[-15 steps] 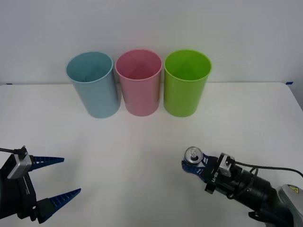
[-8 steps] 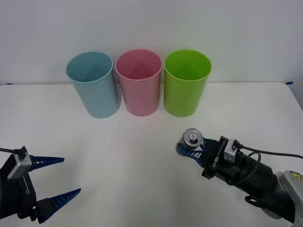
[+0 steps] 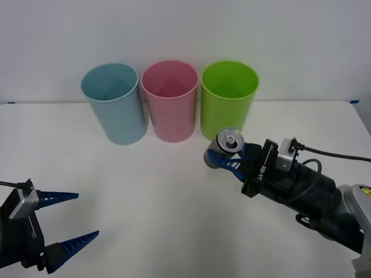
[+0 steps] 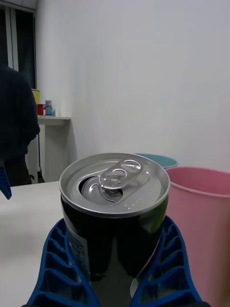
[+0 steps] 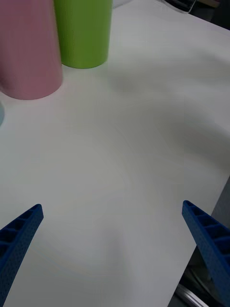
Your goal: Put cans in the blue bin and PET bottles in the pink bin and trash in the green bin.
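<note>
At the table's [image 3: 174,202] near left corner the left gripper [image 3: 69,217] hangs idle, its two blue fingers [image 5: 19,235] spread wide with bare tabletop between them. Toward the near right, the right arm reaches in from the right edge. The right gripper [image 3: 223,159] is clamped around the can [image 3: 227,146], blue ribbed fingers [image 4: 57,268] pressed against its dark sides. The can is held clear of the table, its silver top and pull tab tipped slightly toward the camera in the front view. It sits just in front of the green bin [image 3: 229,101], overlapping that bin's lower wall from that angle.

Along the far edge the three bins stand upright in a row, sides close together or touching: the blue bin [image 3: 113,104] on the left, the pink bin [image 3: 170,101] in the middle, the green one on the right. From the right wrist camera, the can's opened top lies before the pink bin [image 4: 201,216], with the blue bin's [image 4: 160,159] rim behind it.
</note>
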`<state>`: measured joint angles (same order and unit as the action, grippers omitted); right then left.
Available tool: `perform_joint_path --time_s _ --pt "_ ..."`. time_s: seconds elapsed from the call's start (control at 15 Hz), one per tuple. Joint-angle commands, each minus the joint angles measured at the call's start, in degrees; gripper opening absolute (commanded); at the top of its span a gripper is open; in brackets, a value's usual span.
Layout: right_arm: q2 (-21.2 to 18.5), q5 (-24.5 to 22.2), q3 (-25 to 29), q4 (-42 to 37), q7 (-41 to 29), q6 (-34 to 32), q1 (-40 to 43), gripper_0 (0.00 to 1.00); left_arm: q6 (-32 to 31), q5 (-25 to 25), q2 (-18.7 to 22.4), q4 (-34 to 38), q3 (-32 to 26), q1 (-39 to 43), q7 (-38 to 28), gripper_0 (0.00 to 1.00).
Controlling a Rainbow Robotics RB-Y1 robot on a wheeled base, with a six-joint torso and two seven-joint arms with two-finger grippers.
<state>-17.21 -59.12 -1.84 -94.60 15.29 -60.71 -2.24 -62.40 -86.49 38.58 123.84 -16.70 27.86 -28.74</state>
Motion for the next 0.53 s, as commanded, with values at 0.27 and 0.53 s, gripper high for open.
perform_joint_path --time_s 0.27,0.53 --pt "0.0 -8.6 -4.6 -11.8 -13.5 11.6 -2.1 0.00 0.0 0.0 0.0 0.0 0.0 0.0 0.0 1.00" --pt "0.5 -14.0 -10.7 -14.6 -19.8 21.1 -5.1 0.00 0.0 0.0 0.0 0.0 0.0 0.0 0.0 1.00"
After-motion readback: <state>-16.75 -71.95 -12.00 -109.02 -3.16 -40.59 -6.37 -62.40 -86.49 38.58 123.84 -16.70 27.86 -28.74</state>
